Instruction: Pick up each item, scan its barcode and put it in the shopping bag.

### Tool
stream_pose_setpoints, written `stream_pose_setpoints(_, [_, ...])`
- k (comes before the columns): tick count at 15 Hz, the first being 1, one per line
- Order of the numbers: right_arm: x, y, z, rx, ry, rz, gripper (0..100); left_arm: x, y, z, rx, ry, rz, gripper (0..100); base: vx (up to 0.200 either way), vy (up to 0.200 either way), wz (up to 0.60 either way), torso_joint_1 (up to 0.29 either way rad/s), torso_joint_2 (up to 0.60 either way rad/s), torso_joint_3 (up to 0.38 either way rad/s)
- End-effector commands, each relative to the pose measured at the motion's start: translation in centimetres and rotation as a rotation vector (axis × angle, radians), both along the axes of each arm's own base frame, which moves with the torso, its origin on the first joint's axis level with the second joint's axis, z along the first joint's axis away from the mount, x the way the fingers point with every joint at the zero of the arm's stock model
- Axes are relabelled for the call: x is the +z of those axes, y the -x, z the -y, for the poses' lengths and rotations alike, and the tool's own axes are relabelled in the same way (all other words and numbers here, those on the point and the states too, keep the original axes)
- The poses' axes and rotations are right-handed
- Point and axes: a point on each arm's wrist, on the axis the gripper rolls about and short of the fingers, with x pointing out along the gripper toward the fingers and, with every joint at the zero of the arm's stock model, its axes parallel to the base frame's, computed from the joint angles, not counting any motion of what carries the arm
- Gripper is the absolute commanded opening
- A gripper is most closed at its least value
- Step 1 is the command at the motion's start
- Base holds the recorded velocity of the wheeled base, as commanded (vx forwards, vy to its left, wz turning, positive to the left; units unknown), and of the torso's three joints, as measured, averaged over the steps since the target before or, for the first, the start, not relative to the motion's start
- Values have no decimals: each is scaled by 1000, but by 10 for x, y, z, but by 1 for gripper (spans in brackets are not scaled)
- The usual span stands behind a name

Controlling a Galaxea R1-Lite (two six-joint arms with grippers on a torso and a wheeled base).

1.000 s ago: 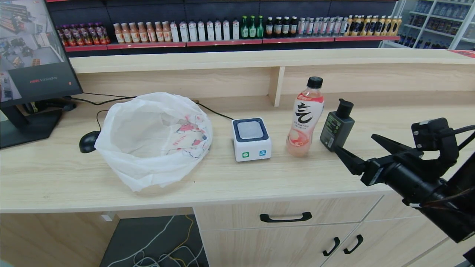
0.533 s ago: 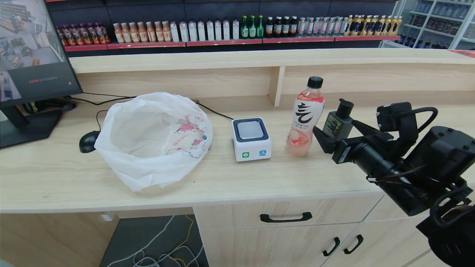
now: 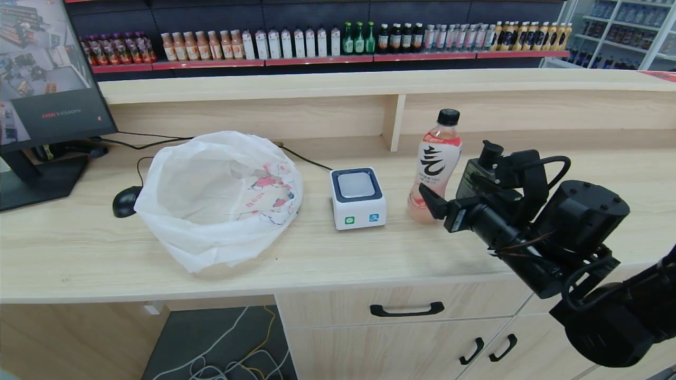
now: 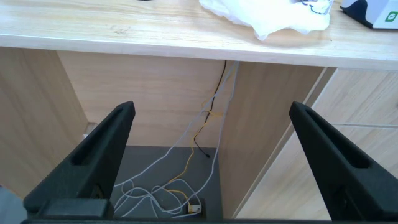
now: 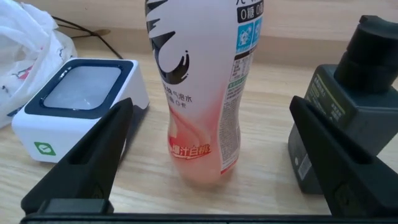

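Progress looked nil: my right gripper (image 5: pixel 211 109) gaped wide, pink bottle (image 3: pixel 435 163) just ahead of it, pump bottle (image 5: pixel 348 118) alongside, neither bagged.

Light wood counter (image 3: pixel 79 253), drawers (image 3: pixel 327 312) w/ black handles (image 3: pixel 406 309), bottle shelves (image 3: pixel 317 62) behind, monitor (image 3: pixel 47 79) left.

Light: we see bright, even light from above.
Shadows: soft, under the shopping bag (image 3: pixel 219 200).
Distortion: straight lines bow far from the bag.

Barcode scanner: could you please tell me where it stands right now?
In the head view the barcode scanner stands on the counter between the shopping bag on its left and the pink drink bottle on its right.
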Motion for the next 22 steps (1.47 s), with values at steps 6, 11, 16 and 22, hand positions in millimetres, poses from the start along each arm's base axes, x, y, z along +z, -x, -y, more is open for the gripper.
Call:
stream_pose_setpoints(6, [-6, -26, -13, -1, -6, 13, 100, 0, 0, 0, 1, 0, 0, 100, 0, 0, 0, 0, 0, 0])
stream_pose_setpoints(11, [-7, -37, -16, -3, -15, 26, 100, 0, 0, 0, 1, 0, 0, 100, 0, 0, 0, 0, 0, 0])
stream_pose_setpoints(16, [-10, -48, -21, -4, -15, 34, 100, 0, 0, 0, 1, 0, 0, 100, 0, 0, 0, 0, 0, 0])
stream_pose_setpoints(22, [-8, -60, -18, -27, -20, 47, 100, 0, 0, 0, 1, 0, 0, 100, 0, 0, 0, 0, 0, 0])
